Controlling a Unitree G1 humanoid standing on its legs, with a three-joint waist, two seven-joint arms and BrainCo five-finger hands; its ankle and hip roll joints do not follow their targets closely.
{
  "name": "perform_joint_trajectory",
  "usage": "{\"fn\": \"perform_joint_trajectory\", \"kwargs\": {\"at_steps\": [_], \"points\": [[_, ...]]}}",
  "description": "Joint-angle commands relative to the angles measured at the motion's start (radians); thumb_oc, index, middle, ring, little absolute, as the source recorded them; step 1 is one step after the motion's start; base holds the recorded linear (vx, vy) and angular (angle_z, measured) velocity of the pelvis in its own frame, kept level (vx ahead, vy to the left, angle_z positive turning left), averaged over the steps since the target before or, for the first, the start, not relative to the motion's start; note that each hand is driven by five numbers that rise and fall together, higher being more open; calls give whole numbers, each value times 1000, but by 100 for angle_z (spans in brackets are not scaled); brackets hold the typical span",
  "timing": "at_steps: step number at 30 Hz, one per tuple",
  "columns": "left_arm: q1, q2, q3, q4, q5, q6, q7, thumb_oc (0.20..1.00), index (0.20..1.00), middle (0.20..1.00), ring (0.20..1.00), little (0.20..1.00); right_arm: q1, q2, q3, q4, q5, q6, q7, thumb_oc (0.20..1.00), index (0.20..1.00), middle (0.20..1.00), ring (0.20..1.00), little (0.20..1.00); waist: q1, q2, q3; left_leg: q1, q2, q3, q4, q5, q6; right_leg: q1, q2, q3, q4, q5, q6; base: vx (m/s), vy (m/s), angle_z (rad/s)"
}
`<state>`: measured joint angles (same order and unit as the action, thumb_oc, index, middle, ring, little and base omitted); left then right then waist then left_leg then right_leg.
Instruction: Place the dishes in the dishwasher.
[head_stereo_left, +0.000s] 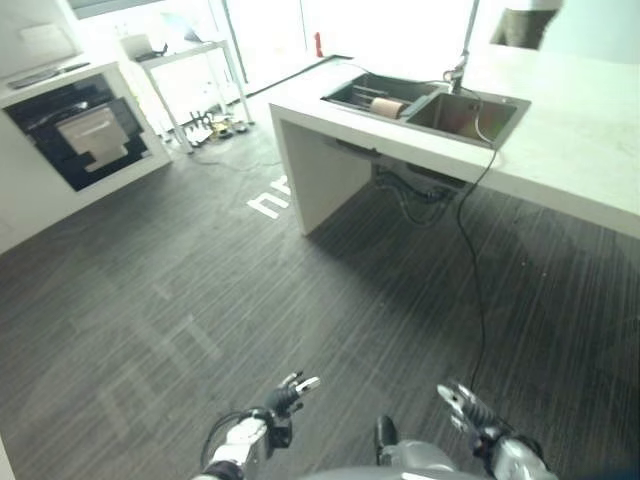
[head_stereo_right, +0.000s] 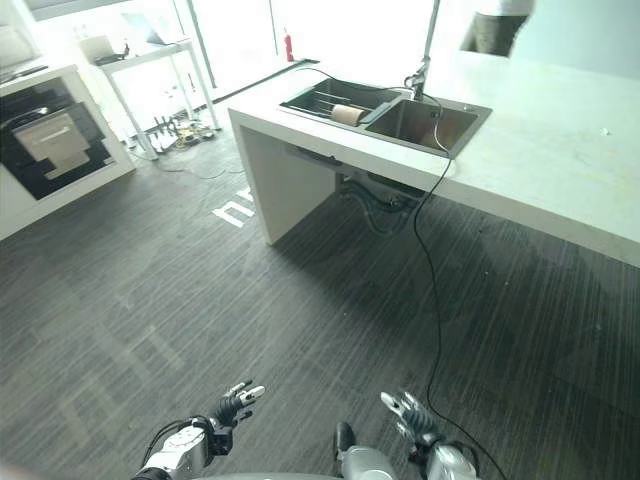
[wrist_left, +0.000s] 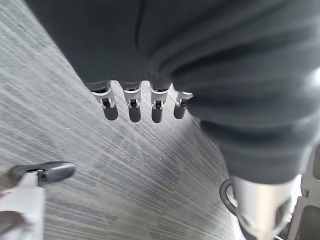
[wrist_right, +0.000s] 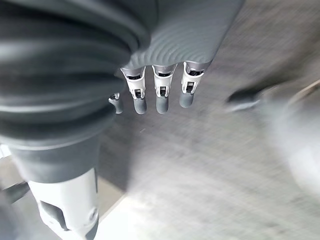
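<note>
Both hands hang low over the dark floor (head_stereo_left: 200, 300), holding nothing: the left hand (wrist_left: 131, 104) and the right hand (wrist_right: 160, 95) each show loose, straight fingers in the wrist views. Across the room, a cup (head_stereo_left: 387, 107) lies in the sink (head_stereo_left: 495, 118), near the counter (head_stereo_left: 570, 130) corner.

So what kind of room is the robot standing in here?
Probably a show or test kitchen: a white counter with a double steel sink and tap, plus a built-in black appliance in the far wall.
</note>
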<state>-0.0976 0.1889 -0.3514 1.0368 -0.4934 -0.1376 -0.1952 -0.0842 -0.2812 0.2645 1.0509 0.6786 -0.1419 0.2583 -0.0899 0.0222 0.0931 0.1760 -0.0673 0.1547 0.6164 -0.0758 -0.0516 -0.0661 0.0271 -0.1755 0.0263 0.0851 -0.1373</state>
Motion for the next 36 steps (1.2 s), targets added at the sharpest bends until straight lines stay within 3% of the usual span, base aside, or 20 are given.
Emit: {"fn": "perform_joint_trajectory", "kwargs": {"at_steps": [1,3,4,5,9,10,13,17,21,22,23,24,28,30,31,33,36], "points": [[-43,30,4,-54,-55,-34,1,1000,1000,1000,1000,1000,-10,-23,6,-19,-38,-12,21,1000,1000,1000,1000,1000,4,-61,-5,-99,112,-19,-26,199,-2,31,-75,-27,35,-3,124,210,-150,-21],[-48,33,10,-74,-58,-13,3,1000,1000,1000,1000,1000,-4,-32,4,-35,-41,-6,14,1000,1000,1000,1000,1000,12,-74,3,-180,141,-9,71,222,-5,59,-84,-30,35,-18,108,250,-108,-37],[-53,36,5,-99,-47,-4,-4,1000,1000,1000,1000,1000,3,-43,-7,-48,-30,-7,18,1000,1000,1000,1000,1000,34,-74,27,-285,158,3,47,186,23,124,-75,-16,26,-43,104,312,-11,-41],[-52,36,3,-101,-48,-6,-5,1000,1000,1000,1000,1000,2,-43,-9,-49,-33,-5,19,1000,1000,1000,1000,1000,35,-76,26,-286,156,9,13,188,26,128,-75,-11,22,-46,105,435,79,-37],[-42,39,-17,-127,-74,-6,10,1000,1000,1000,1000,1000,4,-43,-23,-57,-52,9,12,1000,1000,1000,1000,1000,42,-60,33,-271,171,46,-322,198,29,175,-59,30,-4,-70,126,343,208,-27],[-37,41,-23,-131,-74,-5,1,1000,1000,1000,1000,1000,11,-44,-15,-42,-39,2,7,1000,1000,1000,1000,1000,62,-47,27,-287,173,6,-551,237,10,201,-56,58,-21,-79,148,402,304,-6],[-15,44,-27,-148,-62,-23,-12,1000,1000,1000,1000,1000,20,-47,-12,-7,-33,-27,22,1000,1000,1000,1000,1000,86,-39,28,-328,210,-23,-682,306,-26,246,-65,84,-38,-88,166,382,290,-11],[3,48,-10,-170,-37,-79,11,1000,1000,1000,1000,1000,31,-48,-21,10,-41,-43,21,1000,1000,1000,1000,1000,94,-39,19,-315,220,-15,-672,300,-23,287,-103,85,-34,-114,198,338,357,-32],[-24,59,-32,-146,-25,-77,18,1000,1000,1000,1000,1000,52,-35,-53,30,-1,-55,17,1000,1000,1000,1000,1000,86,-32,3,-242,173,-5,-680,253,20,291,-155,48,34,-142,224,351,460,-27],[-45,59,-45,-126,-16,-80,13,1000,1000,1000,1000,1000,64,-20,-55,23,-3,-61,4,1000,1000,1000,1000,1000,82,-32,-2,-227,135,-2,-687,236,49,272,-178,37,106,-116,240,248,364,0],[-48,59,-47,-126,-13,-78,13,1000,1000,1000,1000,1000,67,-18,-56,19,-7,-62,1,1000,1000,1000,1000,1000,81,-32,-3,-225,128,1,-689,234,55,265,-183,35,127,-107,242,283,465,1],[-57,60,-51,-127,0,-68,16,1000,1000,1000,1000,1000,78,-12,-54,3,-16,-64,-16,1000,1000,1000,1000,1000,75,-29,-6,-216,106,6,-695,224,76,230,-201,25,218,-61,246,175,349,7],[-74,78,-58,-106,-5,-54,35,1000,1000,1000,1000,1000,88,-5,-45,-18,10,-55,-10,1000,1000,1000,1000,1000,63,-15,6,-158,82,37,-704,180,106,90,-247,-39,436,24,254,154,268,3],[-76,84,-55,-103,-13,-49,22,1000,1000,1000,1000,1000,84,-1,-40,-19,-1,-58,-7,1000,1000,1000,1000,1000,54,-19,15,-133,73,38,-704,167,106,57,-211,-44,421,21,252,171,107,-22],[-75,92,-47,-122,-9,-24,3,1000,1000,1000,1000,1000,84,0,-31,-36,-1,-58,-20,1000,1000,1000,1000,1000,41,-24,23,-109,65,30,-704,150,103,25,-165,-50,356,11,244,128,7,-26],[-73,97,-46,-137,0,-5,-6,1000,1000,1000,1000,1000,83,-1,-29,-41,13,-57,-25,1000,1000,1000,1000,1000,36,-30,27,-97,61,26,-704,139,99,17,-154,-58,276,8,242,175,-41,1],[-54,102,-41,-161,6,4,-12,1000,1000,1000,1000,1000,83,-6,-35,-49,3,-58,-8,1000,1000,1000,1000,1000,3,-60,44,-38,33,18,-704,68,98,-81,-166,-52,58,119,277,253,-82,-5]]}}
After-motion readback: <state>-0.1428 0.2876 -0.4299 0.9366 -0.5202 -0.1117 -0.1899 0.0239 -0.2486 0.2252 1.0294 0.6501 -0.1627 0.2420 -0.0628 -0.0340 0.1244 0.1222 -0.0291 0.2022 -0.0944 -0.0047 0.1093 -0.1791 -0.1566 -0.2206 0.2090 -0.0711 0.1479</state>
